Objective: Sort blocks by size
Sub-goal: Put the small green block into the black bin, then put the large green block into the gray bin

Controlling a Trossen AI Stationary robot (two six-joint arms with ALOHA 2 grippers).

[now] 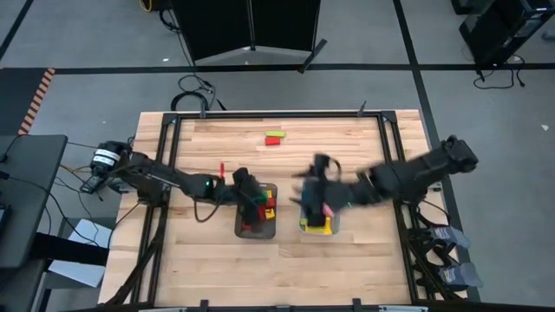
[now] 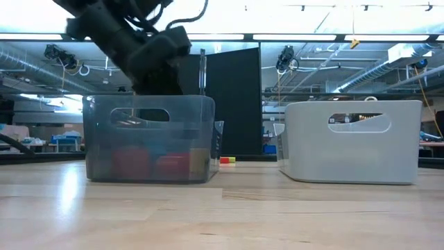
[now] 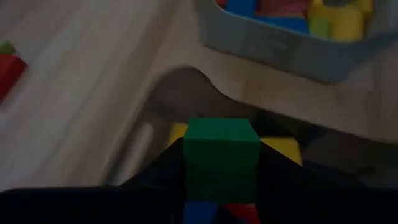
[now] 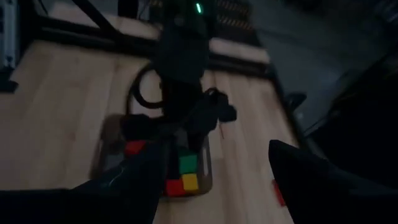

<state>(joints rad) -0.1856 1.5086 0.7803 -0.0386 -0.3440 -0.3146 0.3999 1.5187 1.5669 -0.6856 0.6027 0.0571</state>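
Note:
My left gripper (image 1: 251,201) is over the dark grey tray (image 1: 270,227) and is shut on a green cube (image 3: 221,158). Red, yellow and blue blocks (image 3: 281,148) lie in that tray under the cube. My right gripper (image 4: 224,180) is open and empty. It hangs over the far side of the pale tray (image 1: 329,227), which holds yellow, blue and pink blocks (image 3: 336,18). A red block and a green block (image 1: 276,137) lie on the table toward its far edge. My left gripper pinches the green cube by two opposite sides (image 3: 186,168) between its two fingers, which come from above and point down into the dark tray. The cube sits level over the blocks in the tray. I cannot tell whether it touches them.
In the low view the dark translucent tray (image 2: 149,139) stands on the left and the pale tray (image 2: 354,142) on the right, with bare wood between them. A black frame (image 1: 169,147) runs along the table's edges. A cable (image 1: 204,208) loops near the left arm.

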